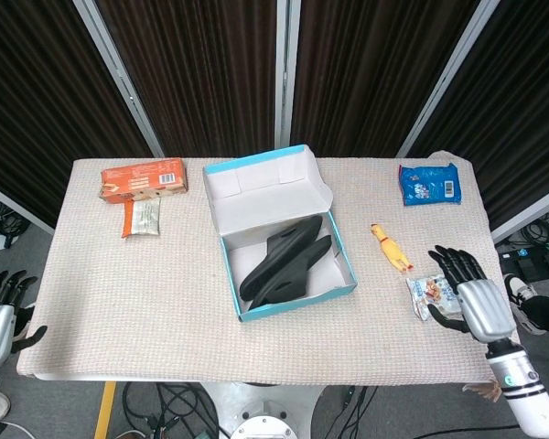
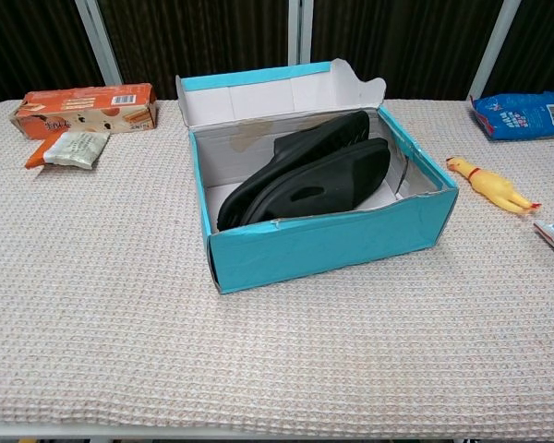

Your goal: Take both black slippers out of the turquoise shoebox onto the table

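The turquoise shoebox (image 1: 249, 314) (image 2: 332, 242) stands open in the middle of the table, its lid flap up at the back. Two black slippers (image 1: 288, 262) (image 2: 309, 175) lie inside it, leaning one on the other. My right hand (image 1: 467, 291) hovers over the table's front right part, fingers spread and holding nothing, partly above a white snack packet (image 1: 428, 294). Beyond the table's front left corner my left hand (image 1: 0, 306) is low and open. Neither hand shows in the chest view.
An orange carton (image 1: 143, 179) (image 2: 85, 107) and a small sachet (image 1: 145, 218) (image 2: 74, 147) lie at the back left. A blue packet (image 1: 430, 184) (image 2: 523, 114) sits back right. A yellow rubber chicken (image 1: 390, 247) (image 2: 489, 185) lies right of the box.
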Controlling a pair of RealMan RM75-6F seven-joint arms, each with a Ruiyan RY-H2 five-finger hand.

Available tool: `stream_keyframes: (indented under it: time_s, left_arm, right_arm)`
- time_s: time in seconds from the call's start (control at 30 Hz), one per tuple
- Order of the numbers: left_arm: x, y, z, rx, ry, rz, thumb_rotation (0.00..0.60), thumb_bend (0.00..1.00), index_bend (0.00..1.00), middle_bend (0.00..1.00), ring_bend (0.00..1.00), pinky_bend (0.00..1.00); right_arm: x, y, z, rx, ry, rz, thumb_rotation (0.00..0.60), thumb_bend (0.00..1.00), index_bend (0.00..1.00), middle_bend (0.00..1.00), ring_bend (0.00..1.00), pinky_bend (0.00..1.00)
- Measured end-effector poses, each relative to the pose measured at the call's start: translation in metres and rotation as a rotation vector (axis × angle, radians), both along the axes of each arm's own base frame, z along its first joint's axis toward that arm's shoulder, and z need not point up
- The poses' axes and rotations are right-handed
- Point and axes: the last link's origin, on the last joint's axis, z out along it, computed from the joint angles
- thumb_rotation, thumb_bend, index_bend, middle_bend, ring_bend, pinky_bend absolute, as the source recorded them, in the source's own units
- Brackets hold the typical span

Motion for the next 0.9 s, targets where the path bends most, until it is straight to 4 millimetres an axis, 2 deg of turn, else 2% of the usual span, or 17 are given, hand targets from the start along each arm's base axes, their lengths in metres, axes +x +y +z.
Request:
stream_keyframes:
  time_s: [0.07,0.27,0.4,0.5,0.7,0.8,0.9]
  left_arm:
    - [0.0,0.0,0.0,-0.002,-0.002,0.0,0.6,0.16,0.19,0.11,0.04,0.06]
    - [-0.001,-0.001,0.0,-0.002,-0.001,0.008,0.6,0.16,0.19,0.11,0.04,0.06]
    - [-0.003,-0.002,0.0,0.0,-0.002,0.018,0.6,0.16,0.19,0.11,0.04,0.06]
    - [-0.005,-0.003,0.0,-0.001,-0.003,0.025,0.6,0.16,0.19,0.11,0.04,0.06]
    - [-0.009,-0.003,0.001,0.004,-0.008,0.038,0.6,0.16,0.19,0.11,0.04,0.06]
    - [-0.01,-0.004,0.002,0.008,-0.013,0.043,0.6,0.16,0.19,0.11,0.04,0.06]
    - [-0.012,-0.004,0.003,0.008,-0.022,0.046,0.6,0.16,0.19,0.11,0.04,0.06]
  right_arm:
    - [0.011,-0.016,-0.007,0.035,0.018,0.037,0.6,0.19,0.0,0.06,0.0,0.0]
    - [0.059,-0.076,-0.043,0.146,0.088,0.177,0.6,0.01,0.0,0.07,0.0,0.0]
    - [0.097,-0.112,-0.079,0.176,0.131,0.268,0.6,0.0,0.02,0.08,0.0,0.0]
    - [0.118,-0.132,-0.105,0.185,0.155,0.308,0.6,0.0,0.03,0.09,0.0,0.0]
    - [0.142,-0.154,-0.156,0.212,0.215,0.352,0.6,0.0,0.02,0.09,0.0,0.0]
    - [0.149,-0.154,-0.177,0.224,0.222,0.372,0.6,0.0,0.03,0.09,0.0,0.0]
    - [0.154,-0.15,-0.187,0.223,0.209,0.405,0.6,0.0,0.03,0.09,0.0,0.0]
